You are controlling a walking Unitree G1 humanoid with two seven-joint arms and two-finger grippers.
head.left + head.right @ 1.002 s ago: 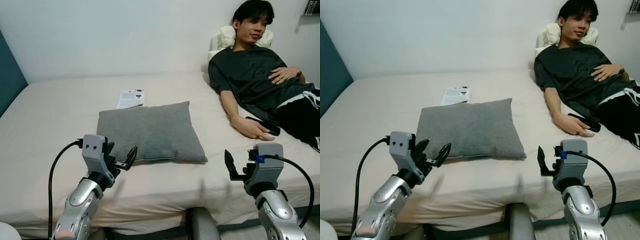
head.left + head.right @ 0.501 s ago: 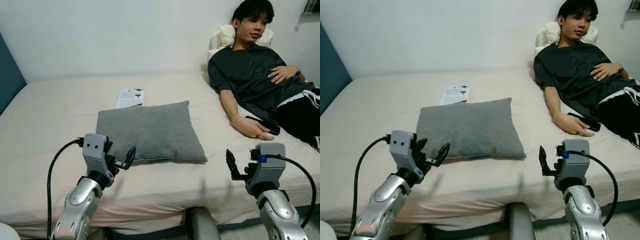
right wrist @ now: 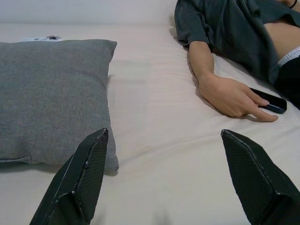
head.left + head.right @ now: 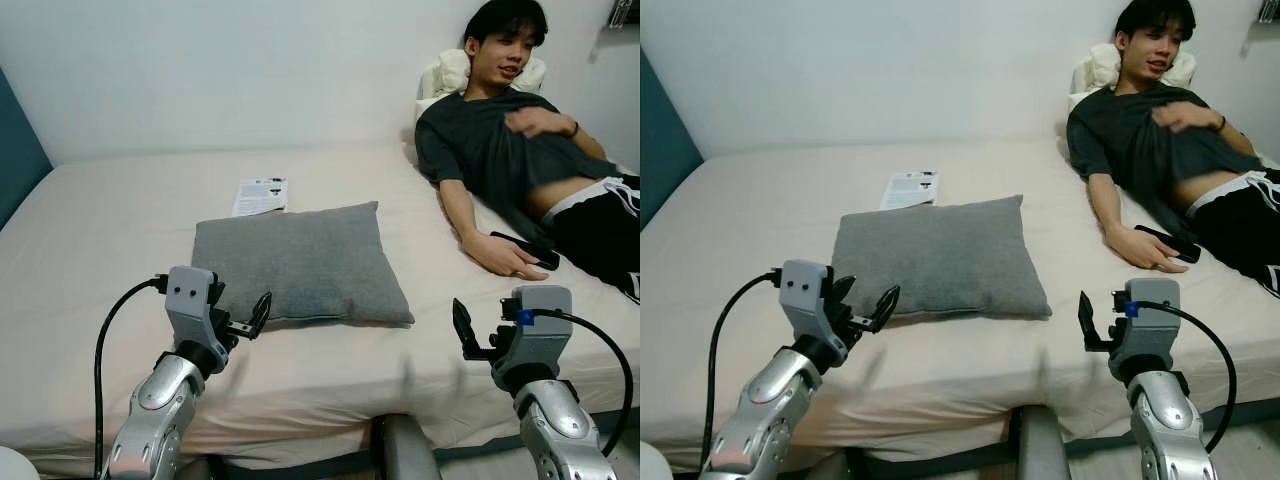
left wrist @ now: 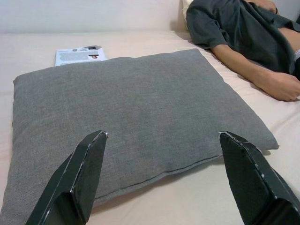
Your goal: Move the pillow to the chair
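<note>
Beige bed (image 4: 90, 240) ahead, grey pillow (image 4: 297, 262) flat mid-bed, booklet (image 4: 261, 195) just beyond it. I've got my left gripper (image 4: 245, 318) spread wide at the pillow's near left corner, not touching; right gripper (image 3: 164, 178) also spread, near the right edge. Person (image 4: 505, 150) lies far right, hand (image 3: 229, 96) by a phone (image 3: 268, 101).

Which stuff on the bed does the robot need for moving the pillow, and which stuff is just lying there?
For the job:
- grey pillow, flat on the bed
- left end effector, open, near its front edge
- right end effector, open, off to the pillow's right

Just lying about:
- leaflet behind the pillow
- black phone under the person's hand
- cream pillow behind the person
</note>
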